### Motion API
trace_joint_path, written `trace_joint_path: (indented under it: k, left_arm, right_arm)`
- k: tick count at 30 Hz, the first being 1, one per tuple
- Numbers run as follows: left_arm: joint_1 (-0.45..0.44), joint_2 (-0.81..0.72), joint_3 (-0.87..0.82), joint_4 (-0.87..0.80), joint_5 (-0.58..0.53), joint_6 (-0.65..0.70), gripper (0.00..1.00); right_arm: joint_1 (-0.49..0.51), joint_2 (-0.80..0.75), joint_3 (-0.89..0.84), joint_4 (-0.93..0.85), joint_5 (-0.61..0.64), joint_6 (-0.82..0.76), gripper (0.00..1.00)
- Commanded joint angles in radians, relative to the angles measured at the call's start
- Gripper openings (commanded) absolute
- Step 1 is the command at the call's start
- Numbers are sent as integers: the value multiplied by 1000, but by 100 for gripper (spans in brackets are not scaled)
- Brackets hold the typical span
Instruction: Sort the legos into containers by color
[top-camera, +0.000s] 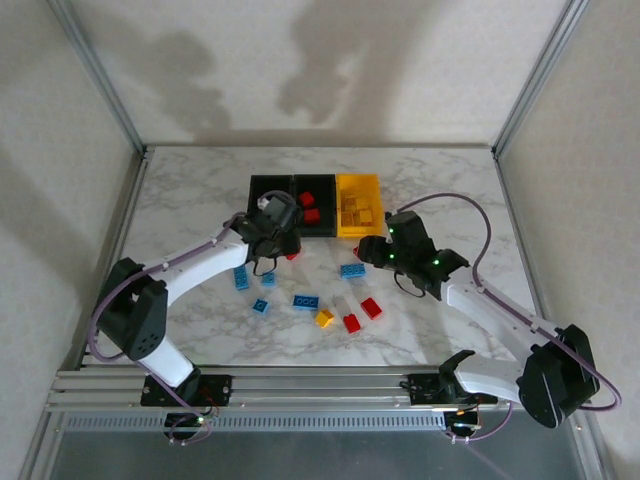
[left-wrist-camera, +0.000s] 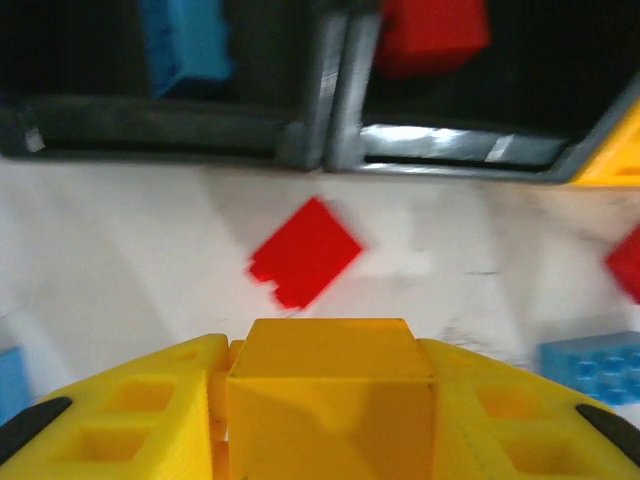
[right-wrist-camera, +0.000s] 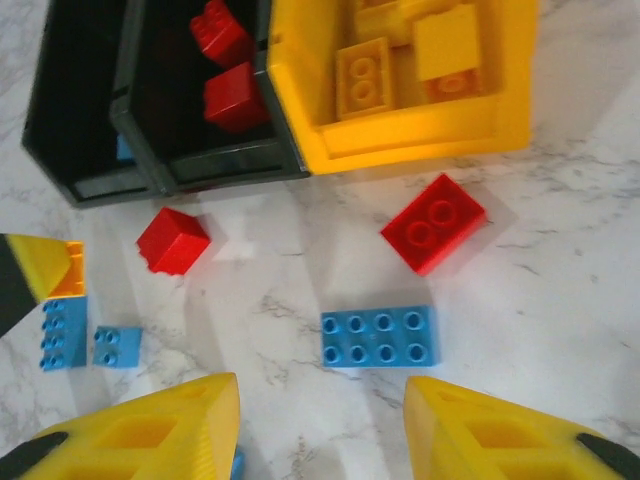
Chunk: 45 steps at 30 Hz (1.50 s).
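A white marble table (top-camera: 180, 200) stands between pale walls and an aluminium frame (top-camera: 100, 70). At its far side three joined bins sit in a row: the left black bin (top-camera: 265, 188), the middle black bin (top-camera: 325, 190) and the yellow bin (top-camera: 360, 178).

The top view does not let me see what the left gripper (left-wrist-camera: 325, 360) carries. The left wrist view does: its yellow fingers (left-wrist-camera: 150, 410) are clamped on a yellow brick (left-wrist-camera: 330, 400), held above the table in front of the black bins. A tilted red brick (left-wrist-camera: 305, 250) lies on the marble just ahead of it. This view is blurred, but it also shows a blue brick (left-wrist-camera: 185, 40) inside the left black bin.

In the right wrist view, the right gripper (right-wrist-camera: 320, 430) hangs with its fingers spread apart and nothing between them. Just beyond it lies a long blue brick (right-wrist-camera: 378, 337) with eight studs. A red brick (right-wrist-camera: 433, 222) rests near the front of the yellow bin. The yellow bin holds several yellow legos (right-wrist-camera: 362, 75), and the middle black bin holds two red legos (right-wrist-camera: 235, 95).

The top view adds loose legos nearer the arms, among them a small yellow one (top-camera: 323, 318) near a red one (top-camera: 351, 323).
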Motion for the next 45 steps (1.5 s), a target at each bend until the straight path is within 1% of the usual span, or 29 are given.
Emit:
trace_joint_path:
  k: [1, 9, 13, 23, 29, 31, 35, 38, 40, 45]
  left_arm:
    - [-36, 62, 85, -15, 20, -28, 30]
    - [-106, 233, 311, -27, 34, -35, 30]
    - [-124, 323, 435, -42, 32, -32, 30]
    - [-128, 577, 763, -100, 28, -9, 30]
    - [-128, 729, 986, -196, -4, 14, 31]
    - [-128, 760, 1036, -224, -16, 18, 31]
    - [-128, 783, 1060, -239, -49, 19, 35]
    - [-128, 784, 1060, -240, -61, 16, 42]
    - [-130, 781, 1060, -238, -59, 17, 49]
    - [-137, 759, 1065, -238, -61, 25, 52]
  right_arm:
    - [-25, -50, -30, -64, 58, 58, 47]
    - [-46, -165, -100, -96, 88, 109, 48]
    - [-49, -201, -135, -97, 84, 132, 48]
    - [-50, -253, -171, -111, 91, 161, 47]
    - [-50, -281, -195, -122, 98, 177, 47]
    - [-49, -287, -197, -129, 102, 179, 47]
    - [-52, -302, -193, -147, 115, 177, 48]
    - [-51, -303, -188, -147, 119, 175, 48]
    - [-52, -299, -185, -144, 116, 175, 48]
    - [-52, -299, -177, -146, 111, 175, 47]
